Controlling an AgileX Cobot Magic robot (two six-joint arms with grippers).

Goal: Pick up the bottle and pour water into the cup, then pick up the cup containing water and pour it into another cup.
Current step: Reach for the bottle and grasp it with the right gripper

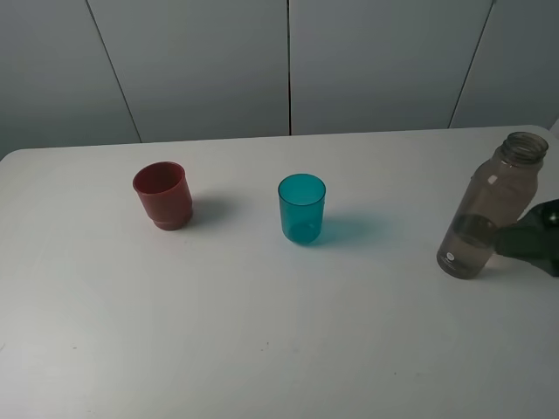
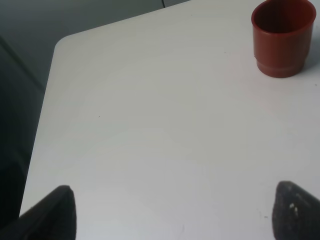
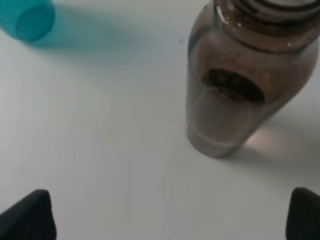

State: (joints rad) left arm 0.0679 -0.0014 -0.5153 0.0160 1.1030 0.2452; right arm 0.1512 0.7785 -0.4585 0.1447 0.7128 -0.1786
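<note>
The smoky grey-brown bottle (image 1: 487, 211) stands upright and uncapped near the table's right edge, with water in its lower part. My right gripper (image 3: 167, 217) is open just to the right of it. The bottle (image 3: 232, 95) lies ahead of the fingertips, not between them, and one dark finger (image 1: 531, 240) shows beside its base. The teal cup (image 1: 302, 208) stands at mid-table and also appears as the teal cup (image 3: 29, 20) in the right wrist view. The dark red cup (image 1: 162, 194) stands to its left. My left gripper (image 2: 175, 215) is open over bare table, well short of the red cup (image 2: 282, 37).
The white table (image 1: 262, 332) runs to a rounded far-left corner (image 2: 62, 42) with dark floor beyond it. Grey wall panels (image 1: 288, 61) stand behind the table. The bottle sits close to the table's right edge.
</note>
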